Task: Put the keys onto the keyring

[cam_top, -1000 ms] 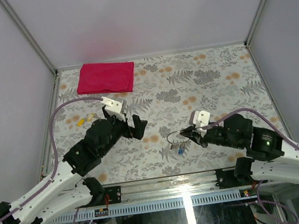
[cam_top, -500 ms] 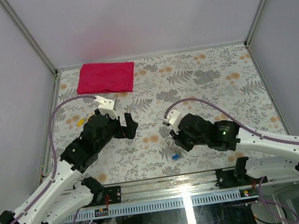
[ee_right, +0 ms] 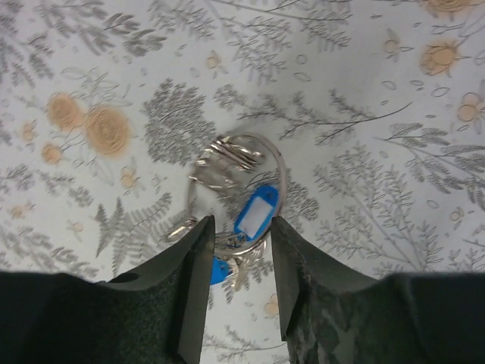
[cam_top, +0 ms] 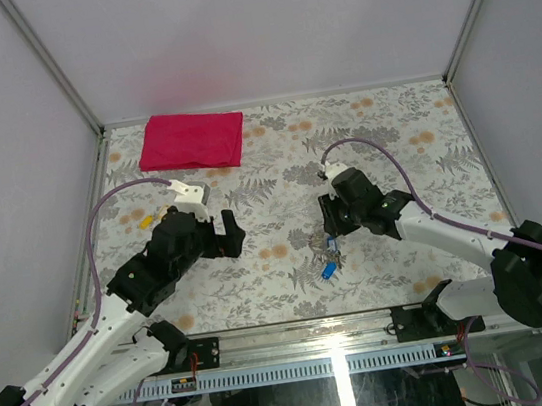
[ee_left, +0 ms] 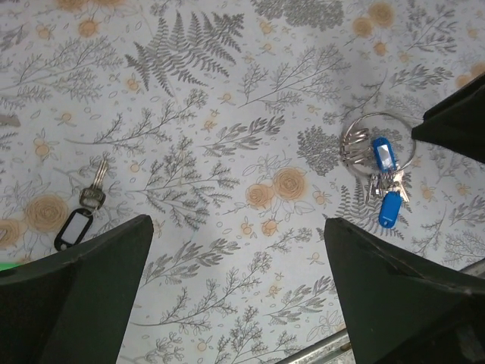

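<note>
Grey ferns and orange flowers cover the tabletop [ee_left: 227, 91], and this busy print makes thin wire hard to see. The right gripper [ee_right: 239, 227] points down with its jaws a little apart, one on each side of the near edge of the keyring [ee_right: 235, 178]. The keys [ee_right: 258, 212] with blue heads lie just at the jaw tips, one between them and one partly hidden behind a tip. They look tangled with the rings, but I cannot tell if they are really threaded. The left gripper [ee_left: 236, 227] has its jaws released wide and grasps nothing. The keyring lies well beyond its right jaw, and a dark oval tag [ee_left: 74, 228] lies close to its left jaw.

I judge these risks. When the right jaws close, they may catch only a blue head, or slide off the flat wire and push the keyring away. Lifting by one ring can let a loose key drop. The left jaws may also take the dark oval tag by mistake.
</note>
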Robot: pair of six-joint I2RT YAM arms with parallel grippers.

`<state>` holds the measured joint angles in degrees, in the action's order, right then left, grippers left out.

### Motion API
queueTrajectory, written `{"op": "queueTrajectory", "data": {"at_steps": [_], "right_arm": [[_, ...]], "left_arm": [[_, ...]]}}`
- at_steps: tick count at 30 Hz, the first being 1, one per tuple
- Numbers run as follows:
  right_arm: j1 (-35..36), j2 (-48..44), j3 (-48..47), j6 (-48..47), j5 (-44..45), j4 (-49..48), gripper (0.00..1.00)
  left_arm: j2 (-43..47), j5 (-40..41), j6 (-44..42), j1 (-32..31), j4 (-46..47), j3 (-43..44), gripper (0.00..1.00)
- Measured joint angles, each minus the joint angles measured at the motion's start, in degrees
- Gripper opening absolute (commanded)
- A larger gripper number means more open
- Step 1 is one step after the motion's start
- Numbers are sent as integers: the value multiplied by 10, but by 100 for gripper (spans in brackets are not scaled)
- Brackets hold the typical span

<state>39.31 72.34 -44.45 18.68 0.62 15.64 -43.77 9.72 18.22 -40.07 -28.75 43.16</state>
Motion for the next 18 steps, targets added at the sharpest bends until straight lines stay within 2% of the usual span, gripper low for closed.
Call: {"op": "queueTrajectory", "data": {"at_steps": [3, 7, 10, 12, 15, 18], "right_arm": [[-36, 23, 6, 11, -9, -29, 58], [-75, 19, 18, 33, -11, -47, 64], [-80, -9, 20, 56, 2, -33, 88], [-80, -37, 18, 69, 7, -15, 95], [-80, -81, 7, 75, 7, 31, 100], [-80, -127, 4, 76, -4, 71, 99]], "left_arm": [[-4, 15, 13, 0, -23, 2, 100], [-26, 35, 39, 0, -59, 16, 100], [-43, 51, 70, 0, -80, 25, 100], [-55, 69, 102, 0, -101, 31, 100], [-68, 87, 145, 0, -135, 35, 100], [-56, 90, 173, 0, -161, 39, 100]]}}
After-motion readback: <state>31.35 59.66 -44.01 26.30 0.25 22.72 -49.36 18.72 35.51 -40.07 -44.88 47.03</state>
